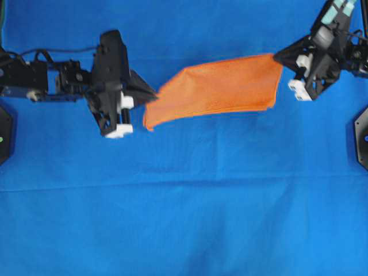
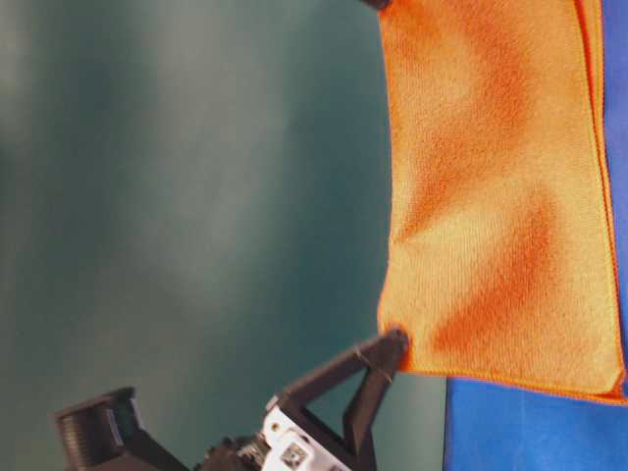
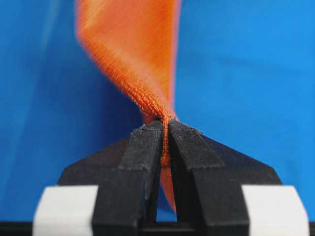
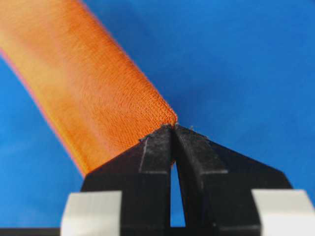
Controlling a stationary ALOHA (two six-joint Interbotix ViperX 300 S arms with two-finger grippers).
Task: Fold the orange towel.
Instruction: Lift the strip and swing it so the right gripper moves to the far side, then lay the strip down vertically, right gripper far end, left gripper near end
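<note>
Towel [image 1: 221, 89]: orange, stitched hem, lifted clear of the surface [image 1: 184, 207] and stretched between the two grippers; hangs as a sheet, lower edge toward the blue cloth.
Left gripper [image 1: 154, 95]: fingers [image 3: 142, 147] closed on the towel's left corner; hem pinched at the tips, fabric bunched between them.
Right gripper [image 1: 278, 58]: fingers [image 4: 157, 147] closed on the towel's right corner, fabric clamped at the tips.
Surface: covered in blue cloth, beneath the towel and both arms.
Table-level view: one gripper's tip touches a towel corner.
</note>
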